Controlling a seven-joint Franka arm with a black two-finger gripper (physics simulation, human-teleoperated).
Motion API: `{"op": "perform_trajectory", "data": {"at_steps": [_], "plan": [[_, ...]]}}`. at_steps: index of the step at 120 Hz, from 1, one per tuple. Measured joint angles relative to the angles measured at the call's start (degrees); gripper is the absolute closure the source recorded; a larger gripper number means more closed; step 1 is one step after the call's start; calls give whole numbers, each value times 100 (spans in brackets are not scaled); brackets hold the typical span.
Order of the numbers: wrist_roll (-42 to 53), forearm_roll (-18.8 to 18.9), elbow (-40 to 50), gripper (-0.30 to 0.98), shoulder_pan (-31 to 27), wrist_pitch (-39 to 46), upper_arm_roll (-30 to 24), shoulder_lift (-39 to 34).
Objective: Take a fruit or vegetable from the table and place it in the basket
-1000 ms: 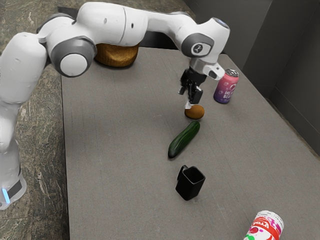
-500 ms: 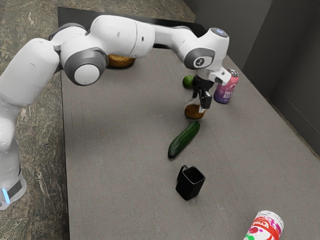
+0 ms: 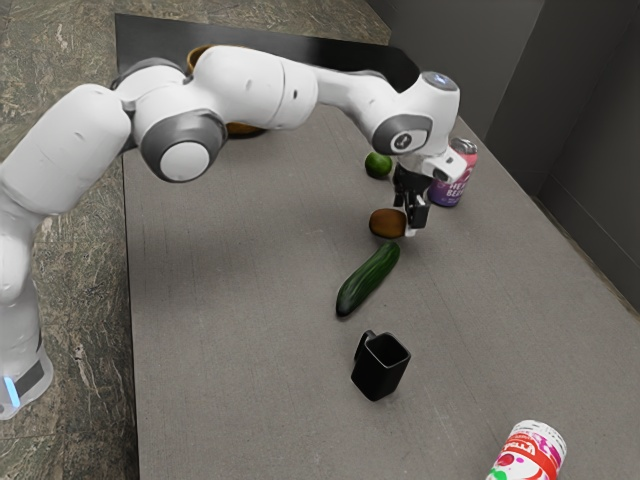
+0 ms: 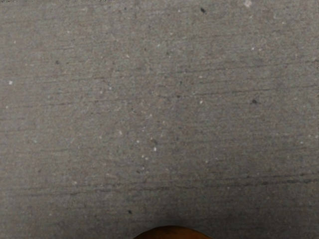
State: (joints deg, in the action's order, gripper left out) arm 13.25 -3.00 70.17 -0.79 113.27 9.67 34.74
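The gripper (image 3: 409,214) is low over the table, right by the orange-brown round fruit (image 3: 386,223) and overlapping its side toward the exterior view's right. Whether it grips the fruit cannot be made out. In the wrist view the fruit's curved orange top (image 4: 172,232) shows at the lower edge. A dark green cucumber (image 3: 368,280) lies just in front of the fruit, and a small green fruit (image 3: 378,164) lies behind it. The brown basket (image 3: 245,130) stands at the table's far end, mostly hidden behind the arm.
A pink and purple can (image 3: 449,188) stands close beside the gripper, toward the exterior view's right. Nearer the camera are a black mug (image 3: 380,367) and a white and red can (image 3: 530,455). The grey table (image 3: 240,300) extends around them.
My gripper has come down beside the orange-brown fruit, shifting toward the exterior view's right. The arm's move has uncovered the green fruit. The orange-brown fruit is about where it was.
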Motion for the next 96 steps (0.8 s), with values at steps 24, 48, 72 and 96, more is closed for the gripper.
{"op": "perform_trajectory", "data": {"at_steps": [24,48,72,96], "plan": [[308,-33,7,0,-5,2,13,5],[551,-43,12,0,-51,-214,17,4],[728,-44,49,0,-53,-349,17,57],[842,11,53,35,-53,-394,24,55]]}}
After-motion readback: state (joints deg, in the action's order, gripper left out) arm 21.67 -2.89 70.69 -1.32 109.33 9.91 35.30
